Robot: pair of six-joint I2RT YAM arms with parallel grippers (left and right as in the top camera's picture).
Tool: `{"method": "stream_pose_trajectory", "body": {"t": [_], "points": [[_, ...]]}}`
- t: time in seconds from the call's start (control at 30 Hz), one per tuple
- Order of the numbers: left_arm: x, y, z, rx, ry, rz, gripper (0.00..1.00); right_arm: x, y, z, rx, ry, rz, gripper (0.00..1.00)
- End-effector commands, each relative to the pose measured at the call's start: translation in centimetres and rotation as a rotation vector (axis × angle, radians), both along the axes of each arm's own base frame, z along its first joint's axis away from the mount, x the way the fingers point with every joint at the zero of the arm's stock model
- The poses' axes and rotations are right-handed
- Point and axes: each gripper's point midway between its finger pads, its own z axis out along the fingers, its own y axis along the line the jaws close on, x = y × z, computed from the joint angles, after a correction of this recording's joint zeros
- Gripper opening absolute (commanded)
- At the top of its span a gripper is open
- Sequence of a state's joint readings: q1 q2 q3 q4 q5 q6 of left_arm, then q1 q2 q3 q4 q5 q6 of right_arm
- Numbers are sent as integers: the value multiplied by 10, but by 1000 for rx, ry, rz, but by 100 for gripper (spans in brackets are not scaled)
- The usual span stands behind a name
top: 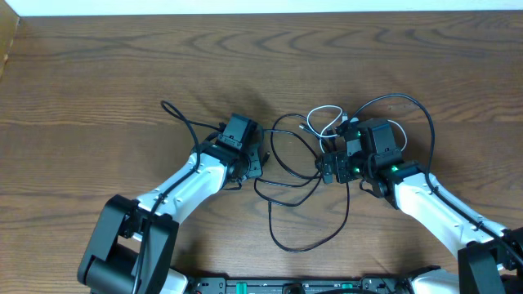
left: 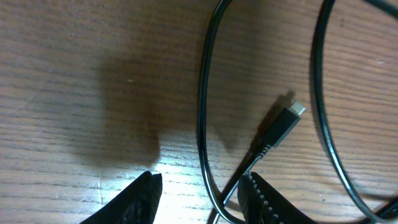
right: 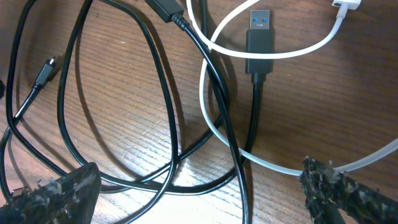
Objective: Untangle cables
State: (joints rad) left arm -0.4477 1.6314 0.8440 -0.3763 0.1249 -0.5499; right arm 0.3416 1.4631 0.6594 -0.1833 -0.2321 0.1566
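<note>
L pincer (left: 202, 200): jaws part-open, gap wider than any strand; nothing clamped as far as the wrist view shows. Black cable (left: 202, 112) runs up out of the gap. The lead of its small plug (left: 283, 121) passes close by one fingertip (left: 261, 199); contact cannot be confirmed. Probable reason for posture: tips set low over the table (left: 62, 74), straddling the strand, ready to pinch near the plug end. Plug lies just ahead of the tips, flat on the wood, clear of other strands. Another black loop curves beyond it. R pincer (right: 199, 186): jaws at full width, empty, held low over the tangle. Probable reason: wide stance keeps both fingers clear while a strand is picked. Between and just ahead of the tips, black loops cross each other and the white cable (right: 208, 118). Farther ahead, the white loop lies across the big black plug (right: 260, 40). The white plug (right: 346, 4) sits at the far edge, ahead and to one side. Judgement: cables not yet separated; most crossings sit ahead of the R pincer.
</note>
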Motion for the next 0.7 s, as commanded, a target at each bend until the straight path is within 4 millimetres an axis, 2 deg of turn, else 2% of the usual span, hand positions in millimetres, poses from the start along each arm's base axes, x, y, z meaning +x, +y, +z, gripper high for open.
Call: {"method": "stream_pose_trajectory", "body": {"t": [0.0, 0.03, 0.2, 0.33, 0.67], "points": [[8, 1, 1, 12, -21, 3, 20, 4, 2, 7, 13, -15, 0, 99], [12, 2, 2, 21, -39, 9, 8, 4, 2, 7, 13, -15, 0, 99], [37, -6, 13, 6, -163, -28, 7, 4, 2, 7, 13, -15, 0, 99], [49, -11, 20, -19, -216, -26, 8, 4, 2, 7, 13, -16, 0, 99], [47, -18, 21, -53, -208, -41, 8, 4, 2, 7, 13, -15, 0, 99]]}}
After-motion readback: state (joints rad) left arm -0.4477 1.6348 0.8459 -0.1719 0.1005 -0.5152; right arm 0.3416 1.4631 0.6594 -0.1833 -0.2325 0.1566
